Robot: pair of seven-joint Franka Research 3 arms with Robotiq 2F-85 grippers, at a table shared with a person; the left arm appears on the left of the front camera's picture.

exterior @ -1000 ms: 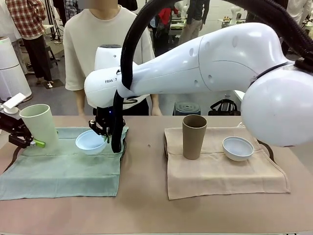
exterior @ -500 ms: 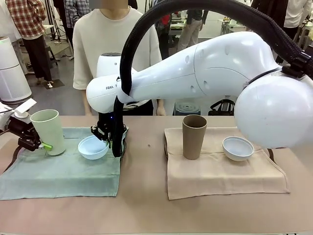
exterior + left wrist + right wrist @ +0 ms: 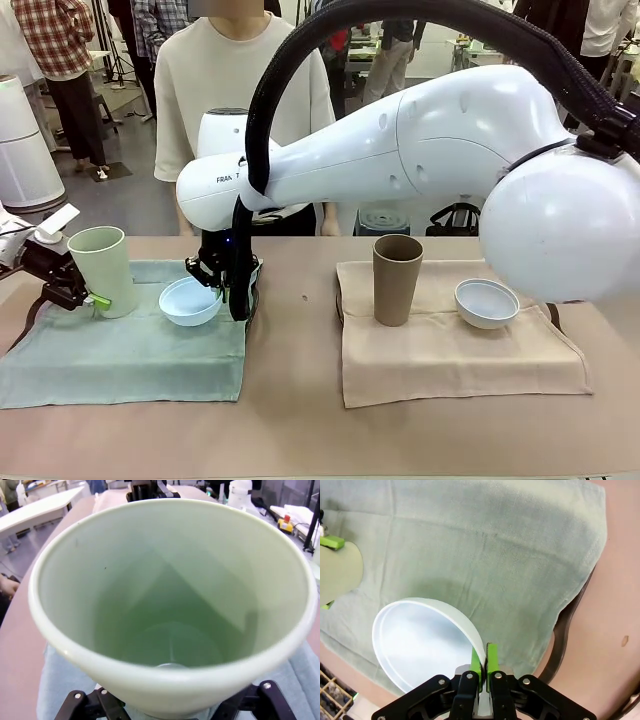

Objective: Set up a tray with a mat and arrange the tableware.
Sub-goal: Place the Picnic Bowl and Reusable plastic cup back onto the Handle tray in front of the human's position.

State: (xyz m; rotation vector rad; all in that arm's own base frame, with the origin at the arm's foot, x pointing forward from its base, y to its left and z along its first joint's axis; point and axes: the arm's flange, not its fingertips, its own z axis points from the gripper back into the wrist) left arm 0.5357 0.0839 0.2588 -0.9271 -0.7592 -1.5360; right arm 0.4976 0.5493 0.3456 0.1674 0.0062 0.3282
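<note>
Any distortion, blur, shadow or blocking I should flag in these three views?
Left wrist view: the green cup sits so close that the wide lens bulges its rim, with soft shadow inside. Right wrist view: sharp, and the blue bowl casts a soft shadow on the green mat. Front view: even lighting, but the right arm blocks much of the background.

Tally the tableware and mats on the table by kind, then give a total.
Tumblers: 2, pale green tumbler and brown tumbler
Bowls: 2, light blue bowl and white bowl
Mats: 2, green mat and beige mat
Total: 6
</note>
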